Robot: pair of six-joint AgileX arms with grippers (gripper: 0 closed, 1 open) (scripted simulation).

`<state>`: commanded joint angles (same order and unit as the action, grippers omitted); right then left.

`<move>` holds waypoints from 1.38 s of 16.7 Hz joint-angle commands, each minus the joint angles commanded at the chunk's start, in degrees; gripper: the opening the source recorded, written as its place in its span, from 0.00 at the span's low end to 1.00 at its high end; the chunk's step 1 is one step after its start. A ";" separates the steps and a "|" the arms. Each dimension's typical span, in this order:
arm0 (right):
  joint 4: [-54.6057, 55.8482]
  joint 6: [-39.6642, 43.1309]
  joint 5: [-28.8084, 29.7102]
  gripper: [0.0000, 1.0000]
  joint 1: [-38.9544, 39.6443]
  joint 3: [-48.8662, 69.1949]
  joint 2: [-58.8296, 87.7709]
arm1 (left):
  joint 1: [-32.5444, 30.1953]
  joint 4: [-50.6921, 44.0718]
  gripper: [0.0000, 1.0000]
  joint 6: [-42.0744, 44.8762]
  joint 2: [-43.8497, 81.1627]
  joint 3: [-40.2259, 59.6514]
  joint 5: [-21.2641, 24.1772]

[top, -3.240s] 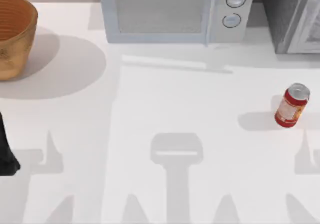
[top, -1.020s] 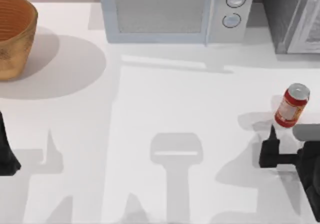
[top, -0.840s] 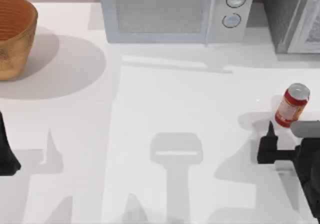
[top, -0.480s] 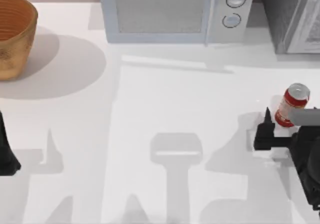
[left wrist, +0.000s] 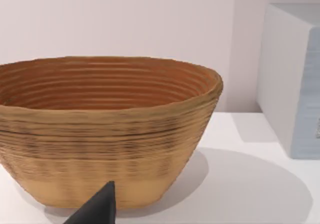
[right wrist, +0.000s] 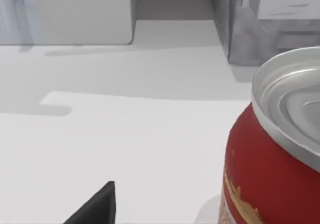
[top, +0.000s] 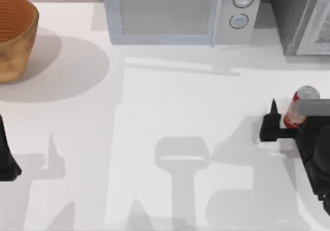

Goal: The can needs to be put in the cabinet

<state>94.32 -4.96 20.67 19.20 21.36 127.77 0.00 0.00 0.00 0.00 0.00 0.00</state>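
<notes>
The small red can (top: 305,94) with a silver top stands upright near the table's right edge. My right gripper (top: 293,112) is open at the can: one dark finger (top: 272,118) stands just left of it and a pale bar of the gripper's body crosses its right side. In the right wrist view the can (right wrist: 280,154) looms close beside a dark fingertip (right wrist: 97,206). The grey speckled cabinet (top: 296,14) stands at the back right, behind the can, with its light framed door (top: 317,25) towards the right edge. My left gripper (top: 6,159) is parked at the left edge.
A pale microwave (top: 175,14) with two round knobs sits at the back centre, left of the cabinet. A woven brown basket (top: 15,35) stands at the back left and looms close in the left wrist view (left wrist: 105,129). Bare white table (top: 165,112) lies between them.
My right arm came in from the right front and moved up the table to the can, one finger now just left of it. The can and the left arm have not moved.
</notes>
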 joint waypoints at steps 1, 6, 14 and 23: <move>-0.46 0.06 -0.26 1.00 -0.26 0.54 0.05 | 0.00 0.00 1.00 0.00 0.00 0.00 0.00; -1.72 0.22 -0.95 1.00 -0.98 2.01 0.20 | 0.00 0.00 1.00 0.00 0.00 0.00 0.00; -1.72 0.22 -0.95 0.70 -0.98 2.01 0.20 | 0.00 0.00 1.00 0.00 0.00 0.00 0.00; -1.72 0.22 -0.95 0.02 -0.98 2.01 0.20 | 0.00 0.00 1.00 0.00 0.00 0.00 0.00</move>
<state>92.59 -4.74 19.71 18.22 23.36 127.97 0.00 0.00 0.00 0.00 0.00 0.00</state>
